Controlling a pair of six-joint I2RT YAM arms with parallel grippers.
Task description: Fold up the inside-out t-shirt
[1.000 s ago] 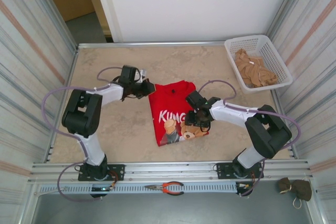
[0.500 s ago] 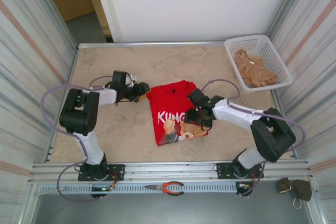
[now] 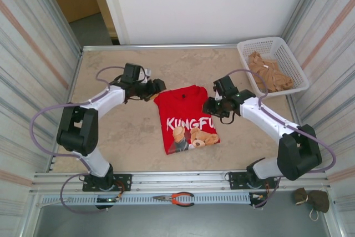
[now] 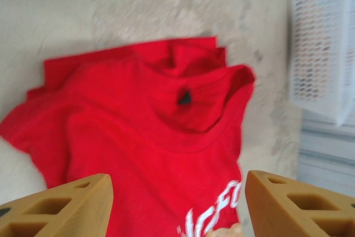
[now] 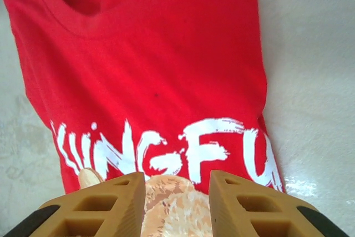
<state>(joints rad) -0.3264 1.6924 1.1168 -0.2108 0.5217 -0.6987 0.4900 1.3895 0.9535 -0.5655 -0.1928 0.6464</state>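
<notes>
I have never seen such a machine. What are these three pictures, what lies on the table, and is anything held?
Two robot arms stand at the table's near edge. The overhead picture looks down on both; the other two come from cameras on each wrist, with tan fingers at the bottom. The red t-shirt lies folded on the table, print up. A white basket in the far right corner holds tan cloth. Pliers lie on the front rail. The left gripper and right gripper sit beside the shirt, jaws apart, holding nothing.
</notes>
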